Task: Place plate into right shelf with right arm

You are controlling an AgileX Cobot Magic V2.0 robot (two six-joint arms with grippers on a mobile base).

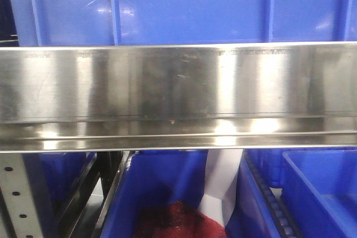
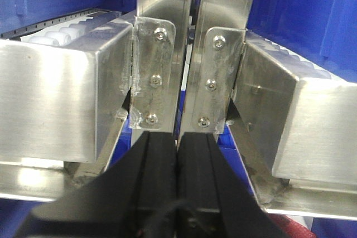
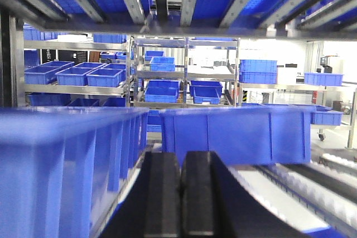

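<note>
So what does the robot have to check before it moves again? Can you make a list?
1. Plate in sight: not ok. No plate shows in any view.
2. Right gripper holding the plate: not ok. Its fingers are shut together with nothing between them.
3. Left gripper out of the way: cannot tell. It is shut and empty, right in front of the shelf's steel uprights.
4. Right shelf found: ok. Its wide steel front rail fills the front view.
5. Room on the shelf: cannot tell. Blue bins stand ahead of the right gripper.
6. Bin below the rail: cannot tell. Something dark red lies in it.
</note>
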